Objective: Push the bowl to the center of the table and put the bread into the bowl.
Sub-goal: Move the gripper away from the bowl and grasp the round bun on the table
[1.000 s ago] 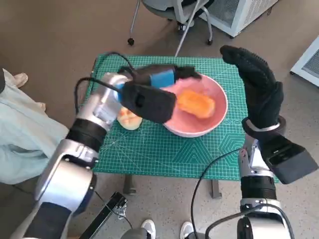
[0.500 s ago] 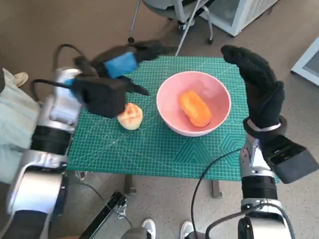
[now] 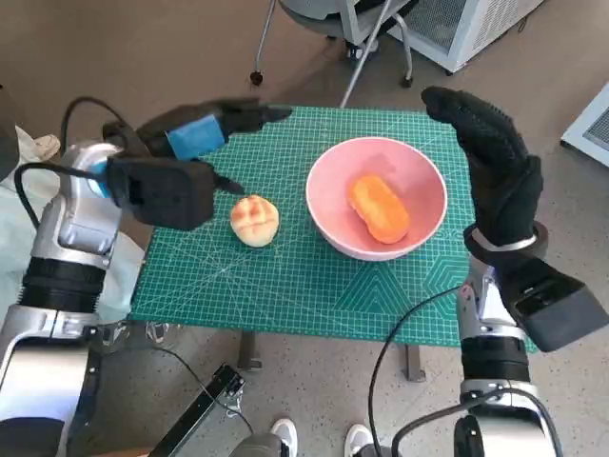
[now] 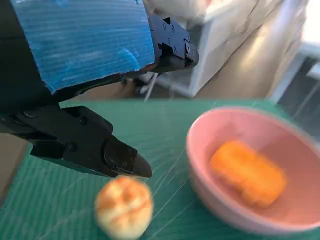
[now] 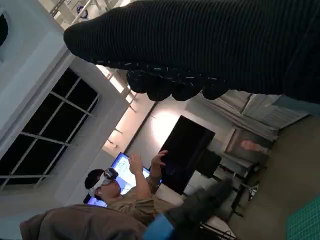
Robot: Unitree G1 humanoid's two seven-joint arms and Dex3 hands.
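Fingers of both hands spread, empty; bread inside bowl, mid-table.

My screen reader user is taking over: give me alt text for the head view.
A pink bowl holding an orange bread sits on a green mat; a round bun lies beside it. The left hand hovers open nearby; the gloved right hand is raised, holding nothing.

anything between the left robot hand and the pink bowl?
Yes: a round bun sits on the green mat between the left robot hand and the pink bowl, clearest in the head view.
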